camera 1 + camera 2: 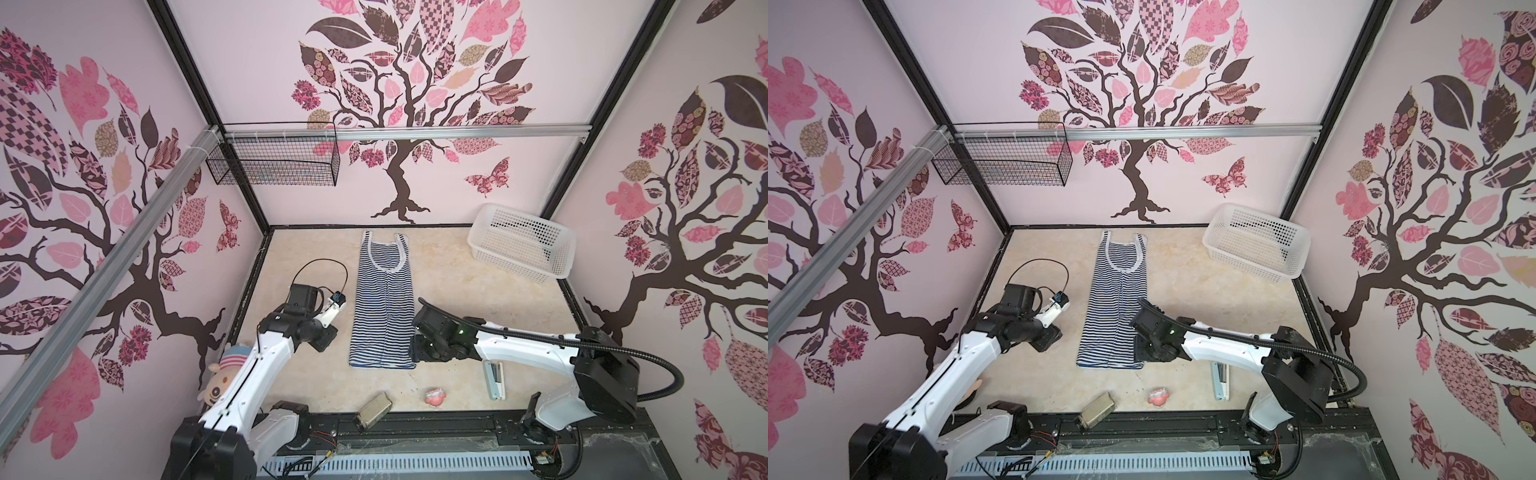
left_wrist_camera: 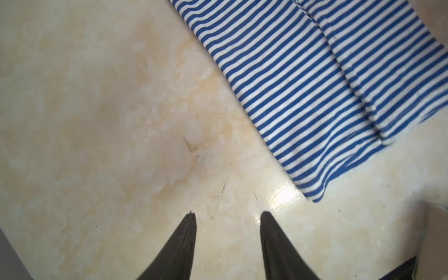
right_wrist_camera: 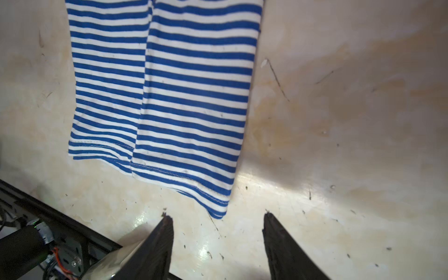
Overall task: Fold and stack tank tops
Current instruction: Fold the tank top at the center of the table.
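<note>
One navy-and-white striped tank top (image 1: 384,303) (image 1: 1115,307) lies flat mid-table, folded lengthwise into a narrow strip. Its white-trimmed neck is at the far end and its hem is nearest me. My left gripper (image 2: 229,214) hovers over bare table to the left of the hem end (image 2: 327,84), open and holding nothing. In a top view the left gripper (image 1: 326,338) sits beside the cloth's left edge. My right gripper (image 3: 217,217) is open at the right hem corner (image 3: 218,206), which lies just ahead of its fingertips. In a top view the right gripper (image 1: 415,353) stands against the cloth's right edge.
A white plastic basket (image 1: 519,266) stands at the back right. A black wire basket (image 1: 274,162) hangs on the back-left rail. Near the front edge lie a metal tin (image 1: 374,409), a small pink toy (image 1: 435,397) and a stapler (image 1: 494,380). A plush doll (image 1: 224,378) sits front left.
</note>
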`<state>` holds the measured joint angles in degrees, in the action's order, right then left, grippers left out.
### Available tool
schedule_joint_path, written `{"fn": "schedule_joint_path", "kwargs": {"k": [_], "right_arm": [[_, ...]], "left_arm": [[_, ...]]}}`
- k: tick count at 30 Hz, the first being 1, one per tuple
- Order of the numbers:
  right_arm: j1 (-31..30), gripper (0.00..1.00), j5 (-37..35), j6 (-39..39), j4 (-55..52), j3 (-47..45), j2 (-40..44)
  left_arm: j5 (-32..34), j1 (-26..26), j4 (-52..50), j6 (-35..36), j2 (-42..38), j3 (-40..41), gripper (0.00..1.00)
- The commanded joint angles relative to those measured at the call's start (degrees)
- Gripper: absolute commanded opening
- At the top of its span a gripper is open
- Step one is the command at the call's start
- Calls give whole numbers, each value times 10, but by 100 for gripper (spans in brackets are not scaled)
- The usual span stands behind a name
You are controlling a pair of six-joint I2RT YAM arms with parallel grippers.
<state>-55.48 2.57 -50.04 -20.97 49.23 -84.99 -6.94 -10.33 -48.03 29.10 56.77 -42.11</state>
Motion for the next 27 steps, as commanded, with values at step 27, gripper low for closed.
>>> {"fn": "schedule_joint_path", "kwargs": {"k": [27], "right_arm": [[53,83,131,-146,241,-194,82]], "left_arm": [[36,-49,35,92,-172,163,61]]}}
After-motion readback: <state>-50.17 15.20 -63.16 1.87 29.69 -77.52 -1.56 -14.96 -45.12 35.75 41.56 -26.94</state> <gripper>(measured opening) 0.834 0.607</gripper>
